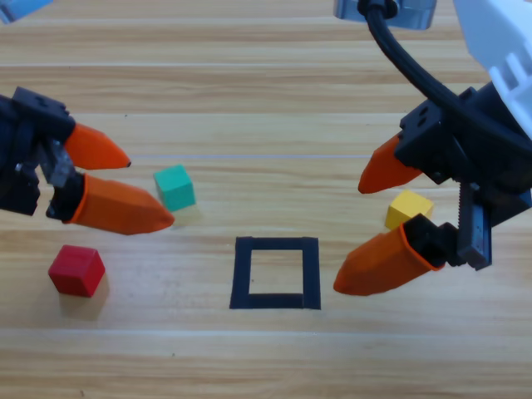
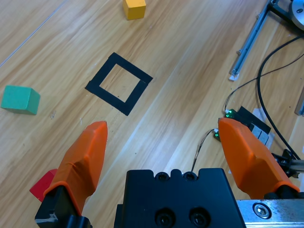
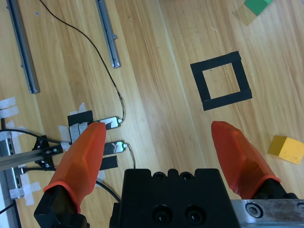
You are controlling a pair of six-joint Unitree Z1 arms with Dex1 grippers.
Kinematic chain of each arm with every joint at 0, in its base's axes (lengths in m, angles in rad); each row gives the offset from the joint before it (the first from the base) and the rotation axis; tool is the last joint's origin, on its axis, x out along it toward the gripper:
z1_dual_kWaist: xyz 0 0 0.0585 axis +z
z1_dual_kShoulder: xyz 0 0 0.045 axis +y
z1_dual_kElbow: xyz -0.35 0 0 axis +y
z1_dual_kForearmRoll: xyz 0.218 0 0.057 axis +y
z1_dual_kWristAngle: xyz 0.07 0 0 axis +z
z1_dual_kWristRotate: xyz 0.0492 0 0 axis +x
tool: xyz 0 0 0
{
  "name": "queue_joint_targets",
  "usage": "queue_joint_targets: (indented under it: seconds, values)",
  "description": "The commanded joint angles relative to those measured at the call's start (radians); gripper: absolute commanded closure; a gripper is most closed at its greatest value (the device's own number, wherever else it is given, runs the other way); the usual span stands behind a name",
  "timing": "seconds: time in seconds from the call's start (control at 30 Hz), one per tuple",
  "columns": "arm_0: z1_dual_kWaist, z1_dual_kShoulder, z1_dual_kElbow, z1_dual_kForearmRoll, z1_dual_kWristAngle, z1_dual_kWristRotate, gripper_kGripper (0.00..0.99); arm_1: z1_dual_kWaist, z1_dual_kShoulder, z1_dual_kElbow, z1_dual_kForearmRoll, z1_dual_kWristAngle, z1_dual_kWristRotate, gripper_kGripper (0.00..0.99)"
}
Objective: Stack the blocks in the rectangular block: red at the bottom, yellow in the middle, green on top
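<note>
The black tape square (image 1: pixel 275 273) lies flat at the table's middle front with bare wood inside; it also shows as the tape square (image 2: pixel 119 83) and the tape square (image 3: pixel 220 80). The red cube (image 1: pixel 76 270) sits at the left front, and only a corner of the red cube (image 2: pixel 43 184) peeks past a jaw. The green cube (image 1: pixel 174 186) rests just right of my left gripper (image 1: pixel 150 188), which is open and holds nothing. The yellow cube (image 1: pixel 408 208) only seems to lie between the jaws of my open right gripper (image 1: pixel 347 235), seen from above. Other views show the green cube (image 2: pixel 20 99), the yellow cube (image 2: pixel 134 8) and the yellow cube (image 3: pixel 286 149).
Metal rails (image 3: pixel 107 32) and black cables (image 3: pixel 85 45) run along the table's near side in the right wrist view. A taped-down board with a green light (image 2: pixel 247 124) and cables (image 2: pixel 275 71) lies beyond the left gripper.
</note>
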State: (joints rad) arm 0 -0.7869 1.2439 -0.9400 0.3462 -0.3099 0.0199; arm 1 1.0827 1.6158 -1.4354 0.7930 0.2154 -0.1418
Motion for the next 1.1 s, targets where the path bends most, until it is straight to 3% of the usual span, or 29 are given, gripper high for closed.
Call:
queue_joint_targets:
  seconds: [0.03,0.1,0.23,0.37,0.5,0.67,0.7,0.77,0.9,1.1]
  values:
    - [-0.017,0.028,-0.003,0.007,0.008,-0.005,0.000,0.022,0.047,0.015,0.015,-0.010,0.005,0.004]
    - [-0.017,0.028,-0.003,0.007,0.009,-0.006,0.000,0.022,0.038,0.015,0.014,-0.033,0.018,0.004]
    - [-0.017,0.028,-0.002,0.007,0.009,-0.006,0.000,0.006,-0.011,0.012,0.014,-0.263,0.126,0.004]
    - [-0.017,0.028,-0.002,0.008,0.015,-0.015,0.000,-0.164,-0.024,0.012,0.015,-0.283,0.260,0.004]
    - [-0.017,0.061,-0.022,0.010,0.117,-0.130,0.010,-0.265,0.067,-0.014,0.014,-0.337,0.381,0.007]
    - [0.021,0.206,-0.103,0.099,0.333,-0.313,0.030,-0.270,0.223,-0.054,0.014,-0.619,0.467,0.005]
    - [0.035,0.241,-0.118,0.125,0.365,-0.344,0.030,-0.268,0.254,-0.059,0.014,-0.637,0.485,0.005]
    - [0.074,0.318,-0.151,0.177,0.407,-0.403,0.030,-0.268,0.309,-0.082,0.032,-0.640,0.504,0.007]
    - [0.153,0.473,-0.183,0.255,0.442,-0.485,0.030,-0.268,0.432,-0.267,0.276,-0.614,0.852,0.001]
    - [0.207,0.571,-0.183,0.298,0.437,-0.486,0.030,-0.259,0.524,-0.310,0.295,-0.576,1.071,0.001]
